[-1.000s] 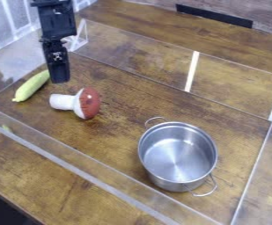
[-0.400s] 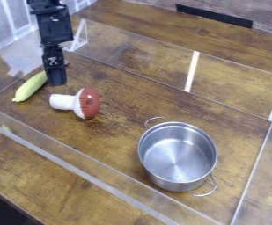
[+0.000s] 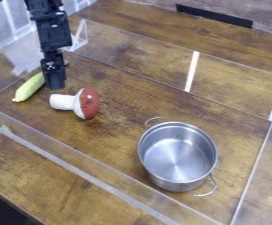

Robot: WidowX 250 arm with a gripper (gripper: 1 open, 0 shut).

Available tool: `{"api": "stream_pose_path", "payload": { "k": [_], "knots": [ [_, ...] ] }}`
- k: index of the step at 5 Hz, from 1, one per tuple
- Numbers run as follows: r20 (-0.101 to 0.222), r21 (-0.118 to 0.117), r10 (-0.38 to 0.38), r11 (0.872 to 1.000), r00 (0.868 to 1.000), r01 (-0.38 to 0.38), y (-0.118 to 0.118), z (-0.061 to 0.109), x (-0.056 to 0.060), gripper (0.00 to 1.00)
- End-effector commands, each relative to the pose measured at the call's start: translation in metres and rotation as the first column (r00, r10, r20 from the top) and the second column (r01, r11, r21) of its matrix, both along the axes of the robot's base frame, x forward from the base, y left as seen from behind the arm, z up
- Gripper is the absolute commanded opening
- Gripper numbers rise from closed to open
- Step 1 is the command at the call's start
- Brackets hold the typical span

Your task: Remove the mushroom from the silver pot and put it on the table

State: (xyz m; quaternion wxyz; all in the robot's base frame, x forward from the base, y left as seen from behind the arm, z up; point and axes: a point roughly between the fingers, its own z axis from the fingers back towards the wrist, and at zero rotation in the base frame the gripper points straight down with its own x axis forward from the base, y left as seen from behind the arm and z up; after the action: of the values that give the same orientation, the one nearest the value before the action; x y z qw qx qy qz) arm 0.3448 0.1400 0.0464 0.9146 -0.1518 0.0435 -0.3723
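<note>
Mushroom (image 3: 79, 102) lay on its side on the table (image 3: 138, 79), well apart from the silver pot (image 3: 180, 156), which held nothing. Gripper (image 3: 54, 70) hung just above the mushroom, pointing steeply down, jaws apart and holding nothing. Yellow-green corn toy (image 3: 30, 85) lay beside it.

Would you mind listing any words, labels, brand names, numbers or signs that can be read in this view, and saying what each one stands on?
None can be read.
The gripper carries small white marks on its black body, too small and blurred to read.
The mushroom, the silver pot, the yellow-green toy and the table show no writing.
</note>
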Motion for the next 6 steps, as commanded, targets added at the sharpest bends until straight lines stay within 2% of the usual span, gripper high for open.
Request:
{"api": "stream_pose_path", "payload": {
  "k": [1,2,4,5,6],
  "knots": [
    [0.066,0.028,0.036,0.999,0.997,-0.038,0.001,0.024,0.001,1.00],
    [0.068,0.029,0.046,0.998,0.997,-0.048,-0.001,0.018,0.005,0.00],
    [0.072,0.034,0.074,0.996,0.995,-0.077,-0.006,0.015,0.010,0.00],
    [0.074,0.034,0.107,0.993,0.992,-0.109,-0.001,0.024,0.013,1.00],
    [0.077,0.036,0.140,0.989,0.987,-0.143,0.003,0.037,0.016,1.00]
  ]
}}
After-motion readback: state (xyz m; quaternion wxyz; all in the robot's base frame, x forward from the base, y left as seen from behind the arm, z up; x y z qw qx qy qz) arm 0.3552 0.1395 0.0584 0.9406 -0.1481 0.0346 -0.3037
